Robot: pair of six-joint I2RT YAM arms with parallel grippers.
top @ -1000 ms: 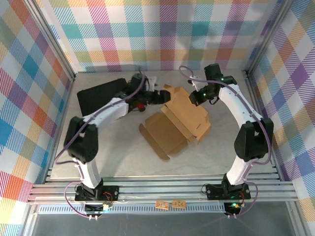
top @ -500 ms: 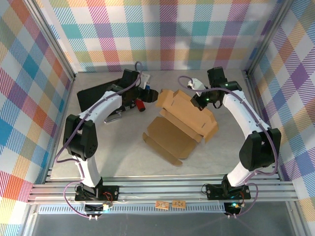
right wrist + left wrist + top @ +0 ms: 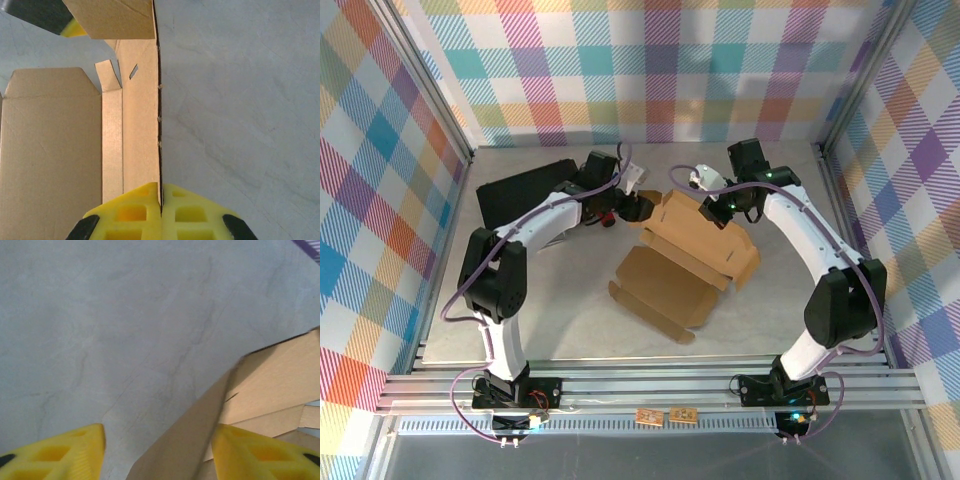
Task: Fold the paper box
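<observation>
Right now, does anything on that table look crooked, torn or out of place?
Nothing looks damaged or spilled. The paper box lies askew on the table, half folded, one wall raised where the right gripper pinches its edge. A flap stands inside the open left gripper.

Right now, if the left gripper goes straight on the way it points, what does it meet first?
Most likely the paper box: one raised flap stands between the left gripper's open fingers. Beyond lies bare table; depth is unclear.
</observation>
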